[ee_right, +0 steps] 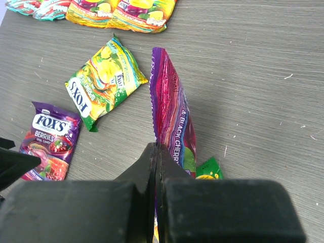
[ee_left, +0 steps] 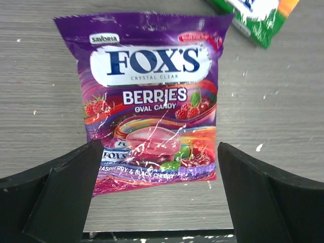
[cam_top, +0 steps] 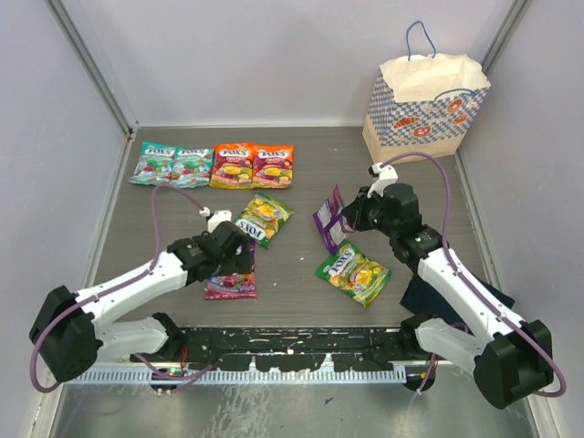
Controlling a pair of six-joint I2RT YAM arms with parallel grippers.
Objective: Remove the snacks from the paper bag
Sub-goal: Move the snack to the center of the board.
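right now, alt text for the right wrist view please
The right gripper, shut, pinches a purple packet on edge over a grey table. To its left lie a green packet and a flat purple packet; orange packets line the top edge.

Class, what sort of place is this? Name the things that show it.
Probably a robotics lab workcell: two arms bolted to a grey table, plain panel walls around it, candy packets and a paper bag.
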